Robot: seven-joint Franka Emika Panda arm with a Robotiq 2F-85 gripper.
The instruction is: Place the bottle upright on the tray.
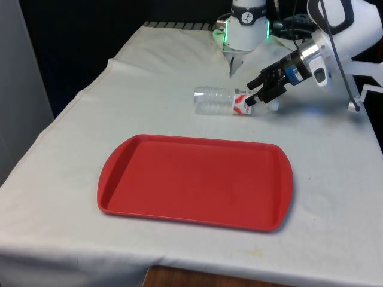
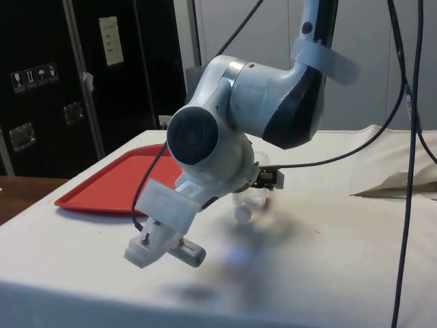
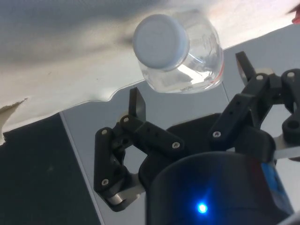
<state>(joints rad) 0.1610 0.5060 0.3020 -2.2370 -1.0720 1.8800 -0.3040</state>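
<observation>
- Bottle (image 1: 224,100) lying on its side on the white cloth (image 1: 72,155), beyond the far edge of the red tray (image 1: 194,182) and apart from it.
- Clear plastic, ribbed along the body, looks empty; base toward the front view's left, cap end toward the front view's right.
- Red-and-white label wrapped round near the neck end; lettering on it too small to read.
- From the wrist view, white screw cap (image 3: 161,36) facing the camera, rounded clear shoulder behind it, thin red edge of the label at the rim.
- Black gripper (image 1: 256,95) angled down at the cap end, fingertips right by the label, one either side of the neck.
- Fingers (image 3: 137,104) spread wide in the wrist view, bottle sitting between and beyond the tips, nothing clamped.
- From the side view, bottle (image 2: 247,201) peeking out below the white arm, tray (image 2: 116,184) to the left on the table.
- Tray flat, glossy, raised rim, rounded corners.
</observation>
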